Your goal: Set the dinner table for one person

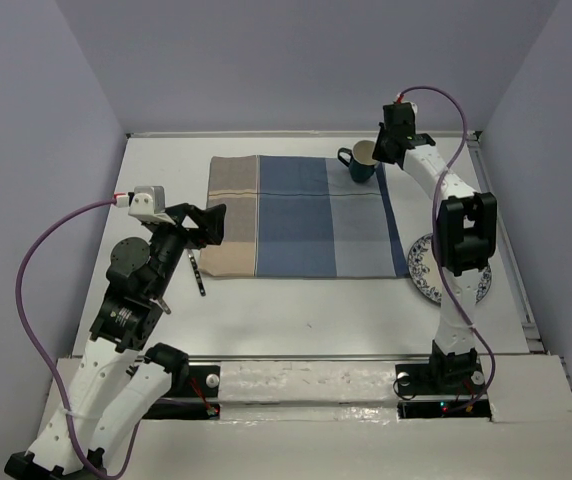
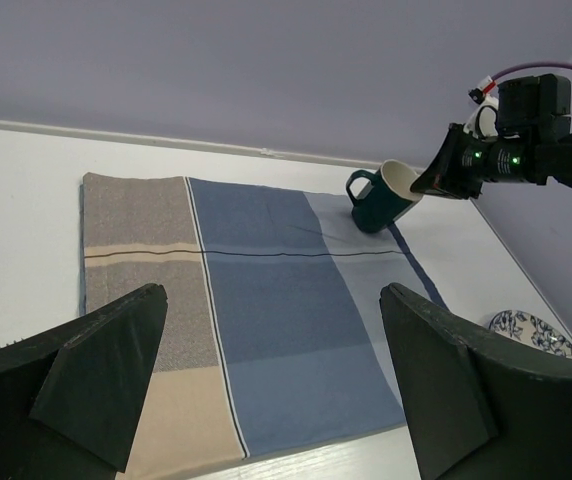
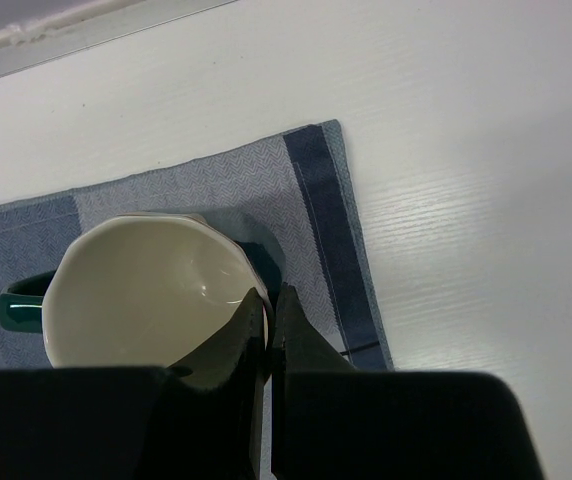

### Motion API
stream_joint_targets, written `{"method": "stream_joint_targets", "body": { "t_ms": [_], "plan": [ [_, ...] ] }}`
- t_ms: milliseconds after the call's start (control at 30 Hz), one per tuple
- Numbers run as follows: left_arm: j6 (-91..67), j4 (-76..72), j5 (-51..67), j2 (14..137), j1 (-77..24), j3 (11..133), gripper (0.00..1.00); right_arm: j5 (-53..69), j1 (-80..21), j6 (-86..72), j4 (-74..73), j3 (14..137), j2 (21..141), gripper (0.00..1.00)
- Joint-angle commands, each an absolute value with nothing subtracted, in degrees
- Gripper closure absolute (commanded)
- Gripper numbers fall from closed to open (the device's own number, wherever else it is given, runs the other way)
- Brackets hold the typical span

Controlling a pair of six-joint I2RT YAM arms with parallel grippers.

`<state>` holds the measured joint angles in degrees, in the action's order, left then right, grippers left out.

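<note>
Dinner table (image 1: pixel 296 310): one mug (image 1: pixel 361 163), one plate (image 1: pixel 421 270), maybe knife (image 1: pixel 197 273).

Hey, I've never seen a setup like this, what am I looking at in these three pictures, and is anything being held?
Two robot arms are bolted to a white table. One picture looks down from above; the other two come from cameras on each wrist. A striped placemat, a patterned plate and a dark utensil lie on the table. The right gripper pinches the rim of a dark green mug at the placemat's far corner. The left gripper is open and empty.
</note>
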<state>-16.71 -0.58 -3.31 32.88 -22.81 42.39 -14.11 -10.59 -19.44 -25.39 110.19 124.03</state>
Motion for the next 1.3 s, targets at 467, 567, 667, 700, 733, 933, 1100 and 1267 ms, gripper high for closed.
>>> {"method": "stream_joint_targets", "body": {
  "t_ms": [467,567,667,700,733,933,1100,1267],
  "plan": [
    [-15.6,-3.1,-4.0,32.8,-23.0,42.9,0.01,-8.2,-9.4,-22.9,-22.2,114.9,124.8,0.90],
    [-15.7,-3.2,-4.0,32.8,-23.0,42.9,0.01,-8.0,-9.4,-23.0,-22.2,115.0,124.7,0.80],
    [-15.8,-3.3,-4.0,32.7,-22.9,42.8,0.01,-8.3,-9.4,-23.2,-22.2,115.1,123.8,0.71],
    [-15.8,-3.3,-4.0,32.9,-22.9,42.8,0.01,-8.3,-9.4,-23.2,-22.3,115.1,123.4,0.66],
    [-15.9,-3.3,-4.0,32.9,-23.0,42.7,0.01,-8.5,-9.4,-23.2,-22.3,114.9,122.4,0.59],
    [-16.7,-3.6,-3.1,33.8,-23.0,42.6,0.01,-8.7,-8.3,-25.1,-20.7,108.8,114.0,0.40],
    [-17.4,-3.7,-0.6,35.5,-23.1,42.9,0.01,-12.1,-4.1,-30.2,-9.4,79.5,92.7,0.40],
    [-17.1,-3.7,2.0,35.9,-24.3,43.2,0.01,-9.0,6.7,-43.1,-1.4,47.2,71.8,0.37]
  ]
}}
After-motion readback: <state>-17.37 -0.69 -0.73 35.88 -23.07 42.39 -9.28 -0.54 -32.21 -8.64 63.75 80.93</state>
